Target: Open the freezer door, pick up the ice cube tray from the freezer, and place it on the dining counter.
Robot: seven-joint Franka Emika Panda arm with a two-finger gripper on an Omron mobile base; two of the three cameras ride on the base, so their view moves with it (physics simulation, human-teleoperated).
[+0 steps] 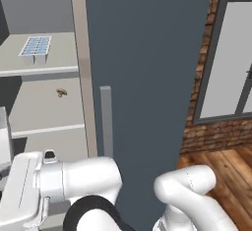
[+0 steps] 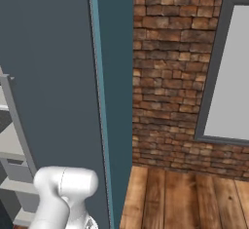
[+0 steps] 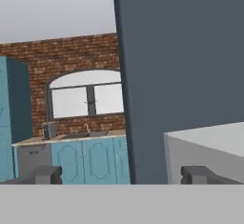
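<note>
The freezer stands open, showing pale grey shelves. The ice cube tray, white with a grid of pale blue cubes, lies flat on the upper shelf. In the hand view, a slate-grey panel that looks like the swung-out freezer door rises close ahead, with a pale bin low against it. My gripper is open, its dark fingertips wide apart with nothing between them. My white hand sits low at the left of the left base view, well below the tray. The dining counter is out of view.
A plain slate-grey door with a vertical bar handle stands shut right of the opening. A small brown item lies on the middle shelf. Brick wall, window and wooden floor lie right. Teal cabinets with a sink counter stand far off.
</note>
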